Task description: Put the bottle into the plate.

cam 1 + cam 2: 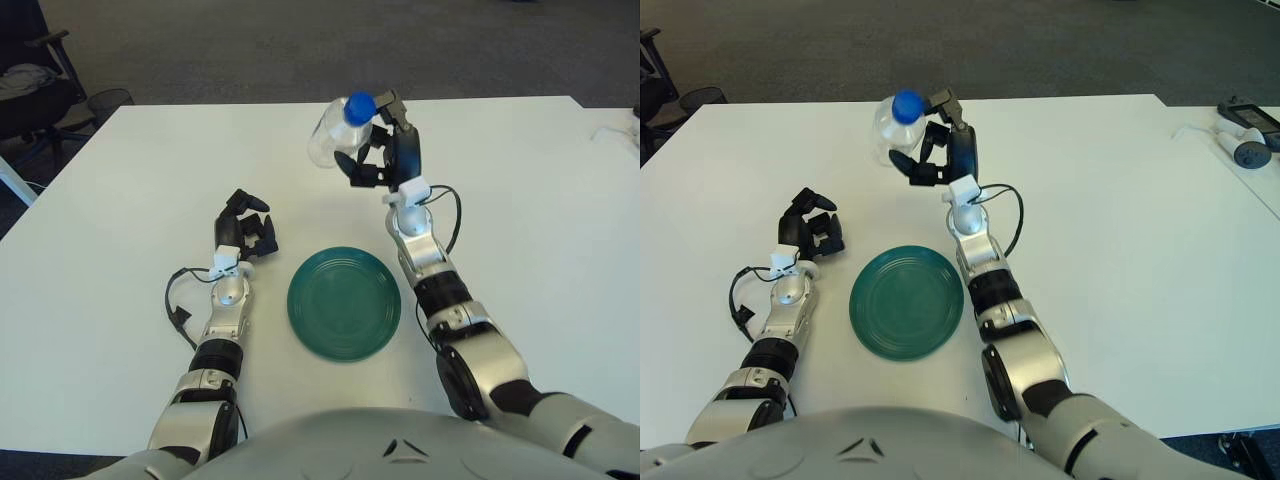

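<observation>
The right hand [385, 150] is clamped on the bottle [335, 135] above the white surface [120, 200], beyond the green plate [344, 303]. The left hand [243, 232] (fingers curled, holding nothing) shows left of the plate.

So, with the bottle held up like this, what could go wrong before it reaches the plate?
1. The right hand grips the clear bottle just below its cap, and the bottle leans with its blue cap toward the camera; it might slip from the fingers.
2. If released tilted, it may topple and roll off the shallow green plate.
3. The left hand shows just left of the plate; a wide swing could brush it.
</observation>
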Motion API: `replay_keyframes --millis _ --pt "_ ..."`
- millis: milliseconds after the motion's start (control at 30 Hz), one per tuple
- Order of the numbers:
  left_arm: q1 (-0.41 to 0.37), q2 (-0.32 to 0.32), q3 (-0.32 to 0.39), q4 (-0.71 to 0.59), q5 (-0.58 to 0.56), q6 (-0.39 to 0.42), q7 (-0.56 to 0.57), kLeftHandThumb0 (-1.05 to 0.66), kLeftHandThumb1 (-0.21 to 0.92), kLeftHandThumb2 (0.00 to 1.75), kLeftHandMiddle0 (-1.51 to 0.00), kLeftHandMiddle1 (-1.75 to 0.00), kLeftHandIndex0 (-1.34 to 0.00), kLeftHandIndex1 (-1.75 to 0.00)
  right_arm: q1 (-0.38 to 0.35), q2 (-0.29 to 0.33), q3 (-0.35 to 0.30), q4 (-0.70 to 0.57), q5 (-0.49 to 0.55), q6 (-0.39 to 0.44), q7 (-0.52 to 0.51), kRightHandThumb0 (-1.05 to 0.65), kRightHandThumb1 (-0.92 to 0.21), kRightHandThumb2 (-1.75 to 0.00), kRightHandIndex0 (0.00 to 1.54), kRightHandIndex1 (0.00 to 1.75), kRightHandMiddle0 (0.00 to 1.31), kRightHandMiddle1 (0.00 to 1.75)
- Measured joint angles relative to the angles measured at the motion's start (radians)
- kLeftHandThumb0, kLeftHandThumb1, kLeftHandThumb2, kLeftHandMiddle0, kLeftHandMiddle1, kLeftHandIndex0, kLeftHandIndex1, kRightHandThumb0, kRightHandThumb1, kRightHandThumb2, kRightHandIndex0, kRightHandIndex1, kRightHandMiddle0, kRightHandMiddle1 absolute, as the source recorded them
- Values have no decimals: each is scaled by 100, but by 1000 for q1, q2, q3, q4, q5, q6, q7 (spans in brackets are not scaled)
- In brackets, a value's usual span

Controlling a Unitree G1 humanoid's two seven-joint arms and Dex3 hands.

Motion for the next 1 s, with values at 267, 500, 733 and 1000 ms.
replay_keyframes --millis 267,500,733,1000 --pt "-7 -1 2 14 -4 -24 -11 -51 21 144 -123 -175 -69 -175 181 -38 87 -197 7 68 153 -34 -43 -106 116 175 94 175" --pt "-16 -1 0 30 16 -43 19 -50 23 142 -123 -175 -68 -175 231 -97 103 -294 7 87 233 -31 -43 -109 117 175 94 175" --pt "-20 2 -8 31 23 -37 28 -50 23 142 -123 -175 -68 -175 247 -133 106 -316 40 89 305 -32 -46 -107 123 175 95 175" --pt "-23 4 -9 37 17 -29 18 -50 23 142 -123 -175 -67 -175 248 -148 100 -276 61 73 349 -33 -46 -106 126 175 97 175"
